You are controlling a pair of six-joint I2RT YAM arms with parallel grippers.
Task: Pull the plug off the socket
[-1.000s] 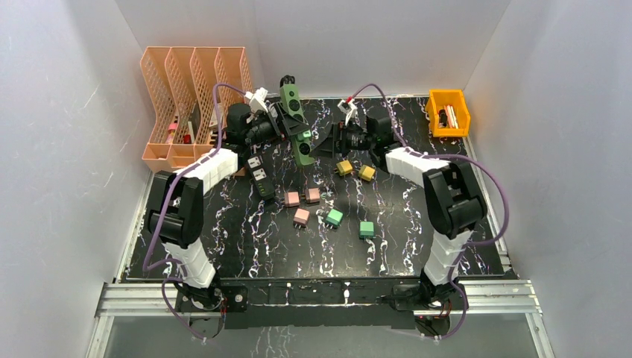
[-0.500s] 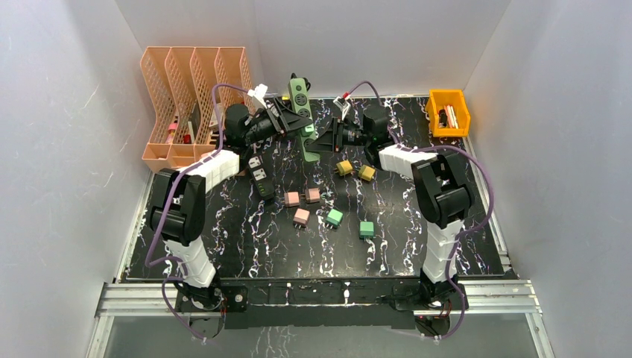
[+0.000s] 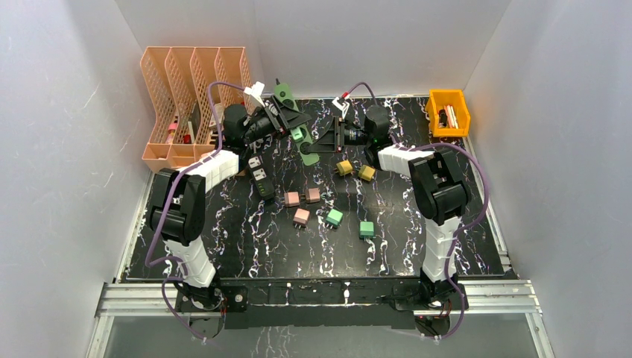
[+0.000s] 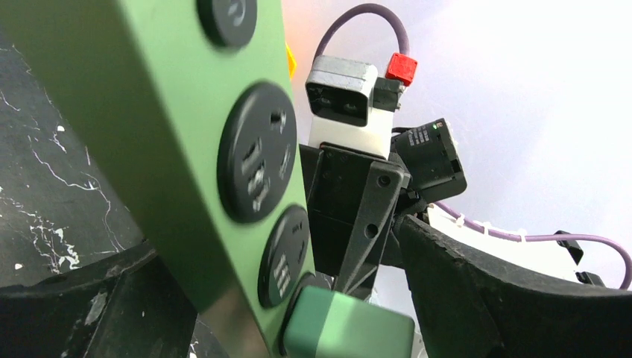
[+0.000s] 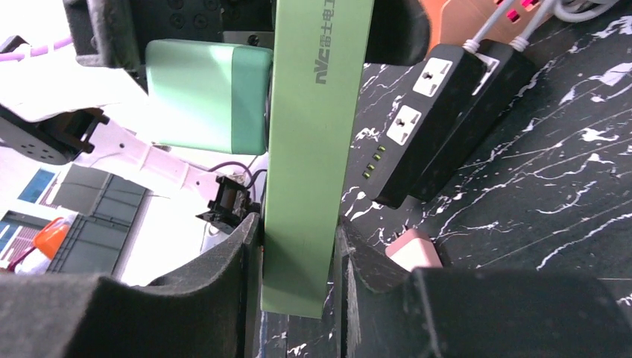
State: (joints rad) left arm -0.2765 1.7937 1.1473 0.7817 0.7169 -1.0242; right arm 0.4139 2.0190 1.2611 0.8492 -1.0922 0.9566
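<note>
At the far middle of the table [image 3: 246, 250], the overhead view showed the green power strip [image 3: 285, 95] lifted off the marble between the left gripper [image 3: 281, 119] and the right gripper [image 3: 313, 145]. The green plug [image 3: 298, 135] was seated in it, but that view did not show how the fingers stood. The right wrist view settled its own side: both fingers [image 5: 216, 291] pressed the strip's lower end from either side, clamped on it, and the plug jutted toward 9 o'clock higher up. The left wrist view showed the socket face, with the plug in the lowest socket at 6 o'clock. It also showed the left fingers [image 4: 477, 291] spread apart around strip and plug (the one at 4 o'clock stood visibly off the plug). From above, the black power strip [image 3: 259, 175] lay just at 7 o'clock of the held strip. The file racks [image 3: 190, 82] lined the far-left edge and the yellow bin [image 3: 447, 112] sat in the far-right corner. Coloured cubes [image 3: 301, 216] were scattered at 6 o'clock, and the widest bare marble lay beyond them toward the arm bases. A second earlier the right fingers had gaped clear of the strip. Since then they had closed on it, the left fingers had widened, and over the last half second the strip's far end had swung toward 9 o'clock.
</note>
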